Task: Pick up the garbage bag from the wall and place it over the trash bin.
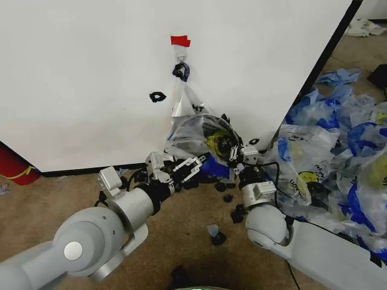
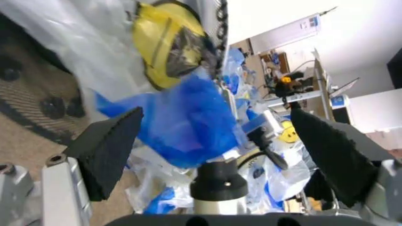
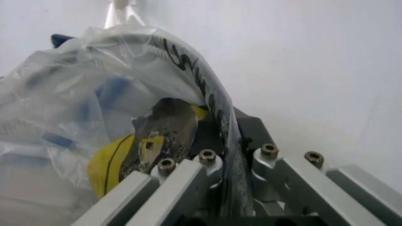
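Garbage bag (image 1: 202,136): translucent, yellow smiley, blue handle; hanging from the hook on the wall.
Right gripper (image 1: 234,151): at the bag's right side, fingers closed on a bunched fold of the garbage bag.
Left gripper (image 1: 196,163): near the bag's blue handle, fingers (image 2: 110,146) spread apart, blue plastic between them.
The garbage bag's narrower clear top (image 1: 181,96) hangs from the hook (image 1: 181,58) under red tape (image 1: 180,41).
Heap of blue-and-white bags (image 1: 338,139) lies right.
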Controlling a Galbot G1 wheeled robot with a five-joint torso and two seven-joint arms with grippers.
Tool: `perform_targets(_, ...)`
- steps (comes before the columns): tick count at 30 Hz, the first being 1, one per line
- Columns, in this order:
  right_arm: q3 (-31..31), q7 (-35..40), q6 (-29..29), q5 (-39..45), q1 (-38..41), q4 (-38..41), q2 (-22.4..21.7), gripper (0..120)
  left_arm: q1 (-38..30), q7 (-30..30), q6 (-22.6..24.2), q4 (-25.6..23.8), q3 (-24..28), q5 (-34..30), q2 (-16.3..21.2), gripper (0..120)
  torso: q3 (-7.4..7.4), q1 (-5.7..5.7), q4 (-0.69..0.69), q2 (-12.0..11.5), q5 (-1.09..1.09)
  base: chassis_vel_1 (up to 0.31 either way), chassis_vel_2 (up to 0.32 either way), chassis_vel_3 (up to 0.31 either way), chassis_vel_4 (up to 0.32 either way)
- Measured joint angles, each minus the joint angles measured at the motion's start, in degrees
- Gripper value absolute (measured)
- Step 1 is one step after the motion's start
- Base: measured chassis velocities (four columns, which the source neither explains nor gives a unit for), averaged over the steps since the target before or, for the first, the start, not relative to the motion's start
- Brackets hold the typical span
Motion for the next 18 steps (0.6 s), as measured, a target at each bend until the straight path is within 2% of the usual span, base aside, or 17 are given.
perform_targets(7,-2.35,0.1,0.04,0.72,2.47,0.22,0.74,0,0.14,0.14,0.02,1.58,0.72,0.76,-0.91,94,-0.01,-0.01,0.01,0.0,0.01,0.0,0.0,0.0,0.0)
perform_targets(18,-2.84,0.21,0.04,0.78,2.96,-0.29,1.47,0,0.48,0.1,0.14,2.03,1.13,1.43,-1.78,94,-0.01,-0.01,0.01,0.0,0.02,0.0,0.0,0.0,0.0)
